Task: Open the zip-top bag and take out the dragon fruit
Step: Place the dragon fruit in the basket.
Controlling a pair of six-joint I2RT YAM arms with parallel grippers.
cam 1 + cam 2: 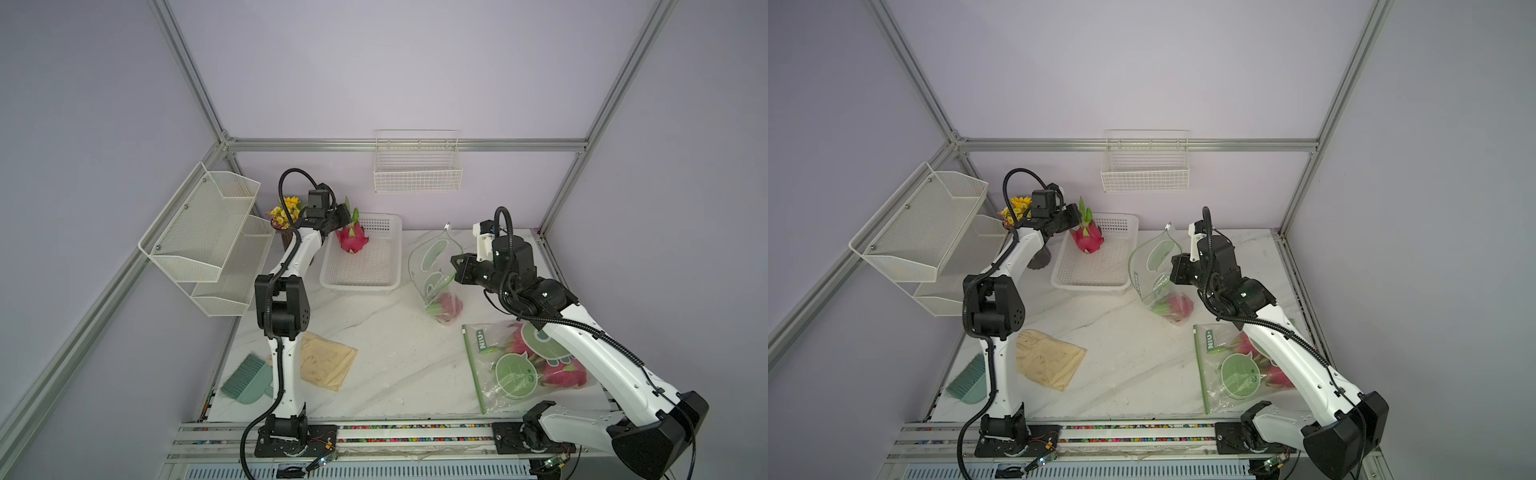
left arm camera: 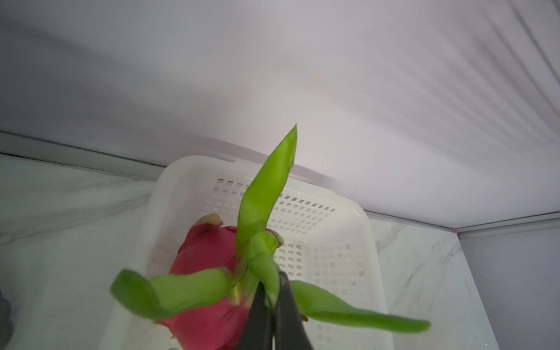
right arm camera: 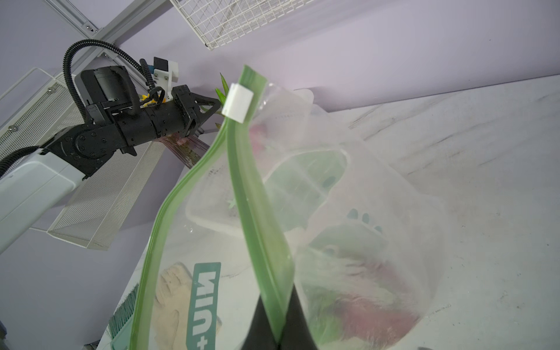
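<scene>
My left gripper [image 2: 272, 292] is shut on a green scale of a magenta dragon fruit [image 2: 206, 272], holding it over the far left corner of the white basket [image 1: 361, 283]; both top views show this fruit [image 1: 352, 237] [image 1: 1087, 239]. My right gripper [image 3: 277, 321] is shut on the green zip rim of the clear zip-top bag [image 3: 378, 188], which stands open with its white slider [image 3: 238, 103] at the top. A second dragon fruit [image 1: 449, 305] [image 3: 369, 303] lies at the bottom of this bag [image 1: 430, 266].
A second zip-top bag [image 1: 498, 374] holding pink fruit lies flat at the front right under my right arm. A beige glove [image 1: 328, 361] and a green brush [image 1: 249, 378] lie front left. Mesh shelves [image 1: 208, 232], a flower pot [image 1: 284, 214] and a wire wall basket [image 1: 417, 166] stand behind.
</scene>
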